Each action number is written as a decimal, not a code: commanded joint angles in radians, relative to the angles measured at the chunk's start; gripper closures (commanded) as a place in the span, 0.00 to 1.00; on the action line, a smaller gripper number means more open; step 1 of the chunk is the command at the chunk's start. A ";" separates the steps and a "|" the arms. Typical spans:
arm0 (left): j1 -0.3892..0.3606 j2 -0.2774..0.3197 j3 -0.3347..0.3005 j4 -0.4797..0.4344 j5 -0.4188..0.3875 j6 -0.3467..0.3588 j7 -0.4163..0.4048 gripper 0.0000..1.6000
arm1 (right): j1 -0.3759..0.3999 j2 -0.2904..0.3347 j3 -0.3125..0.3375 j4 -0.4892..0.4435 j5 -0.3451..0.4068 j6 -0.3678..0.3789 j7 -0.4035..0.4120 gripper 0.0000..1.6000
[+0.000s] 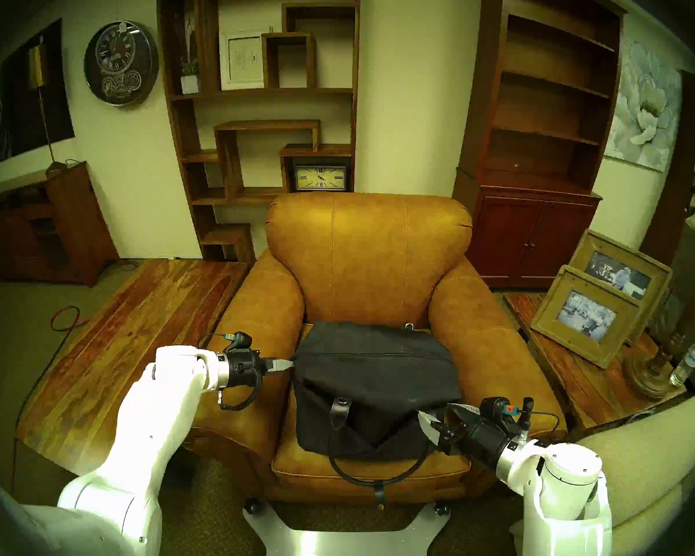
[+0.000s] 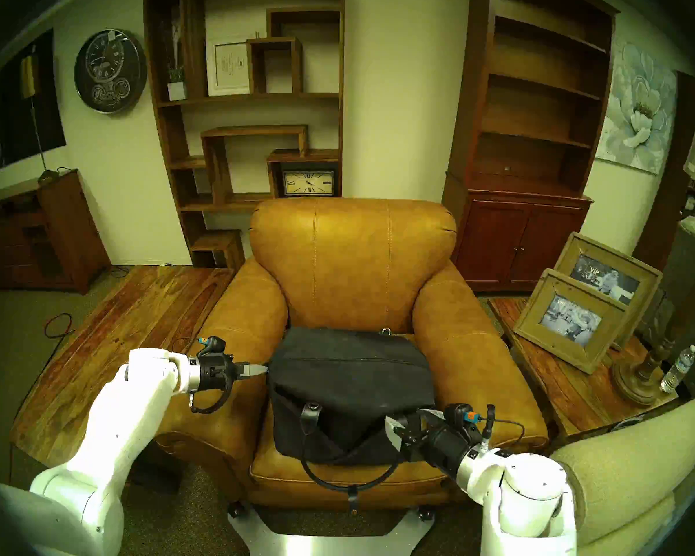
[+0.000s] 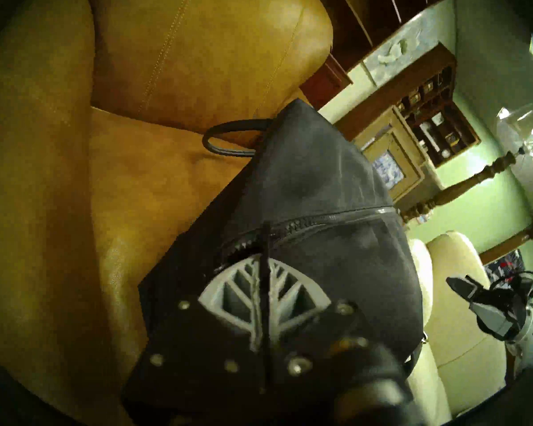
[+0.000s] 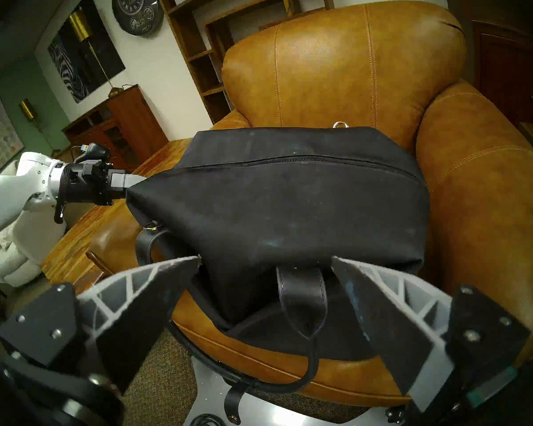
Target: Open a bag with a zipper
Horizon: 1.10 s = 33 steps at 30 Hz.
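A black canvas bag (image 1: 378, 386) lies on the seat of a tan leather armchair (image 1: 370, 254). Its zipper (image 1: 378, 353) runs left to right along the top and looks closed along most of its length. My left gripper (image 1: 287, 364) is shut on the bag's left end, which is drawn out to a point. In the left wrist view the gripper (image 3: 263, 259) pinches a thin black strip, and the zipper (image 3: 336, 216) teeth are slightly parted beside it. My right gripper (image 1: 438, 418) is open at the bag's front right corner. In the right wrist view its fingers (image 4: 173, 281) flank a leather handle strap (image 4: 302, 296).
A black loop handle (image 1: 374, 477) hangs over the seat's front edge. A wooden table (image 1: 137, 322) stands left of the chair. At the right a side table holds picture frames (image 1: 590, 310), a lamp base and a water bottle (image 1: 687, 362). A cream sofa arm (image 1: 650, 443) is by my right arm.
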 commanded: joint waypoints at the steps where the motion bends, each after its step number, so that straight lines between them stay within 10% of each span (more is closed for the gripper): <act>1: -0.037 0.039 0.076 -0.111 0.037 0.085 -0.044 1.00 | 0.007 -0.001 0.000 -0.016 0.001 -0.002 -0.001 0.00; 33: -0.090 0.150 0.307 -0.462 -0.029 0.202 0.019 1.00 | 0.008 -0.004 0.002 -0.016 -0.003 -0.002 0.004 0.00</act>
